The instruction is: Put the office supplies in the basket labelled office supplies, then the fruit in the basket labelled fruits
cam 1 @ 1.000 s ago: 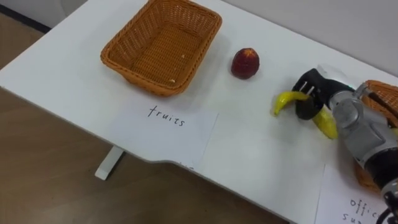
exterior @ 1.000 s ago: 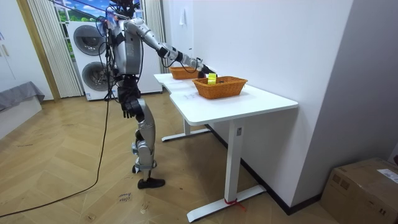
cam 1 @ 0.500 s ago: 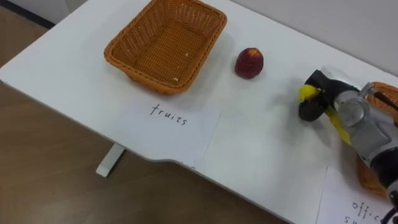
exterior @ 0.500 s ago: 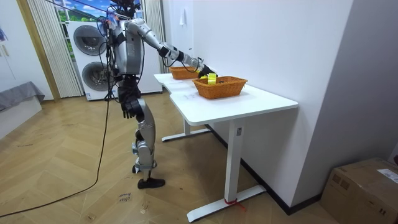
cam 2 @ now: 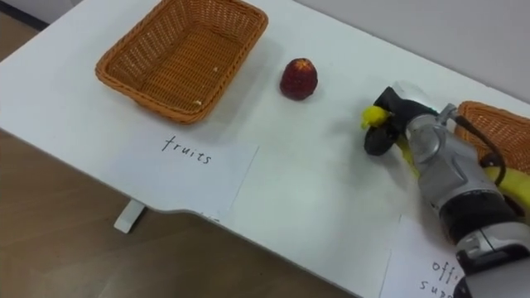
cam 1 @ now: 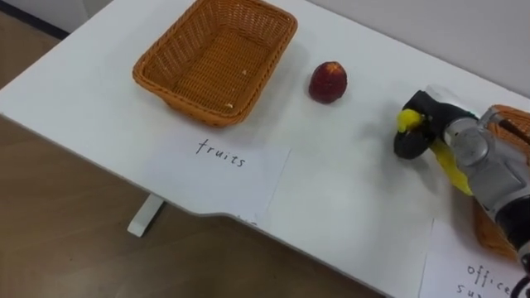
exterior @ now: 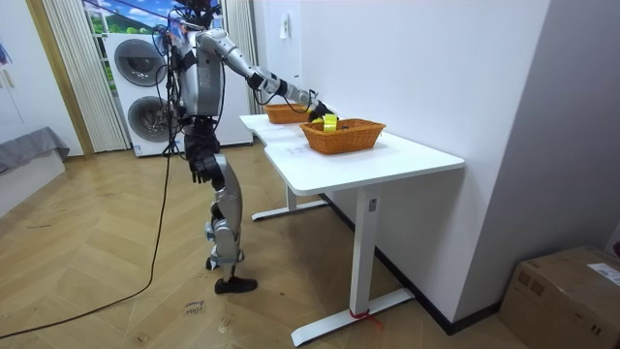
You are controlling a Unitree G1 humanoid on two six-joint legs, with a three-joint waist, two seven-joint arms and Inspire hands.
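Left eye view has the right hand point(cam 1: 418, 134) curled round the banana point(cam 1: 451, 164) just beside the office-supplies basket point(cam 1: 509, 121) — pickup step, I'd say — so next comes a lift and carry past the red fruit point(cam 1: 328, 83) to the empty fruits basket point(cam 1: 166, 83).

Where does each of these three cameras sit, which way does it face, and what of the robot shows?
Left eye view: on the robot's head, looking down at the white table; right hand, curled round the banana, enters from the right.
Right eye view: just beside it, same downward look, same hand.
Room view: standing in the room, off the table's end; whole robot standing at the table, right arm reaching over it, left hand by its hip.
Shared: both eye views show the wicker basket, red fruit and banana.
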